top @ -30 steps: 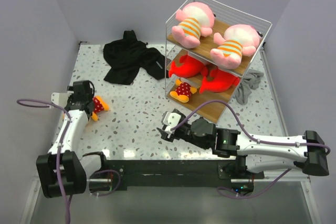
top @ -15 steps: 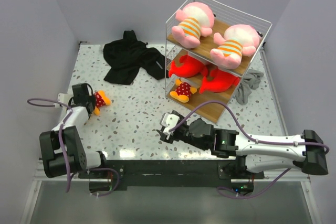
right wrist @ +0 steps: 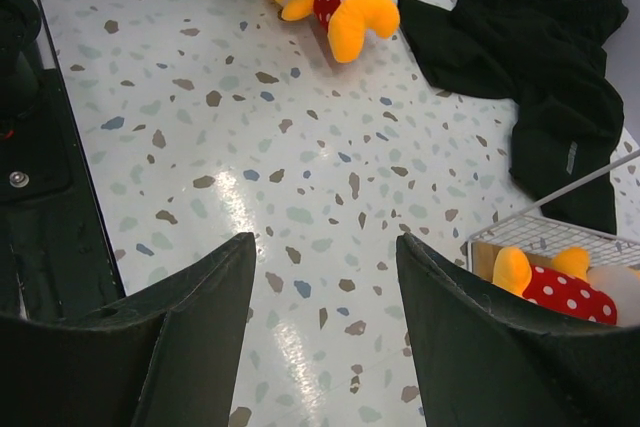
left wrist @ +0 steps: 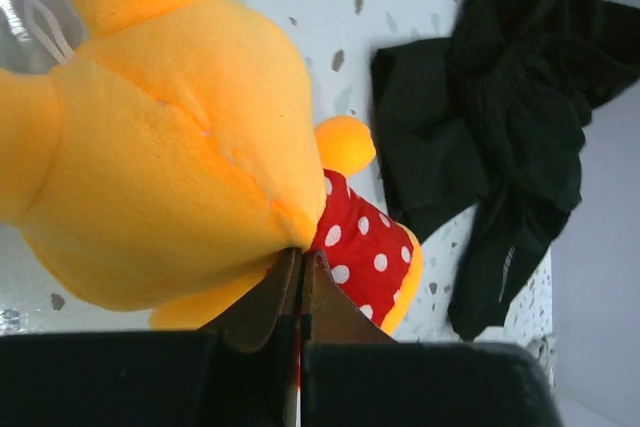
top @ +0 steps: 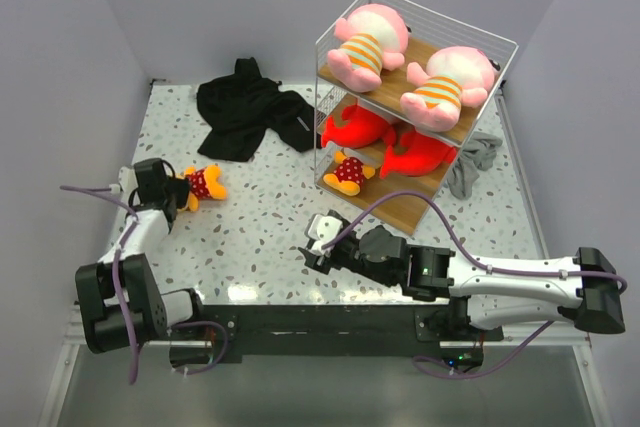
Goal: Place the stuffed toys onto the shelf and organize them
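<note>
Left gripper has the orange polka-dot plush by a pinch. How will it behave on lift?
Probably floppy: the orange plush is soft fabric, and the left gripper pinches only a small fold, so the body would likely sag and swing. Likely light for its size, being stuffed. Such a thin pinch might slip.

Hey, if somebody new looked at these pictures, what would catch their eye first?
First the white wire shelf at the back right, with two pink toys on top and red fish toys below. Then the orange-yellow toy pinched in the left gripper over on the left, with the black garment lying farther back.
</note>
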